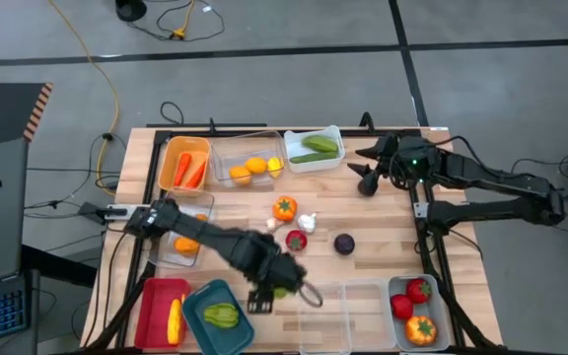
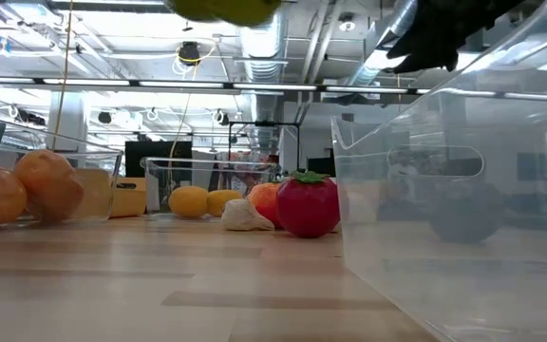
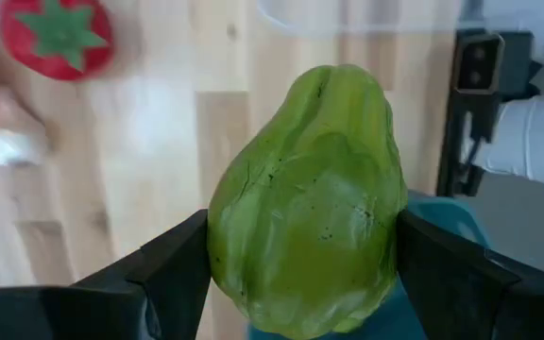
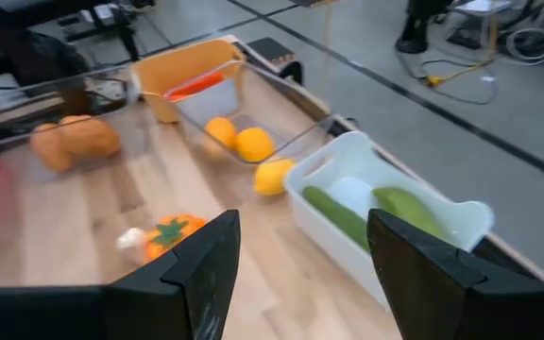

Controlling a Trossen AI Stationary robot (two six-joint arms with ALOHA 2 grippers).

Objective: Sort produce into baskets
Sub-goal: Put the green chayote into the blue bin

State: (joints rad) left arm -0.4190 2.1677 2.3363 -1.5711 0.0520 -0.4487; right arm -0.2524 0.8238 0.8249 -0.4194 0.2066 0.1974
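Chayote (image 3: 305,203) pinched between the left gripper (image 1: 279,289) fingers, long axis running along them, held above the table. Teal basket (image 1: 197,300) just to the left at the near edge, already holding a green one, so probably a short swing left. Right gripper (image 1: 367,169) spread wide, empty, moving far-right by the white basket (image 1: 334,135).

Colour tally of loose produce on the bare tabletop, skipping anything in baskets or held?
orange piece: 1
white garlic: 2
red piece: 1
dark purple piece: 1
Total: 5
Excluded: green piece, held in the left gripper.
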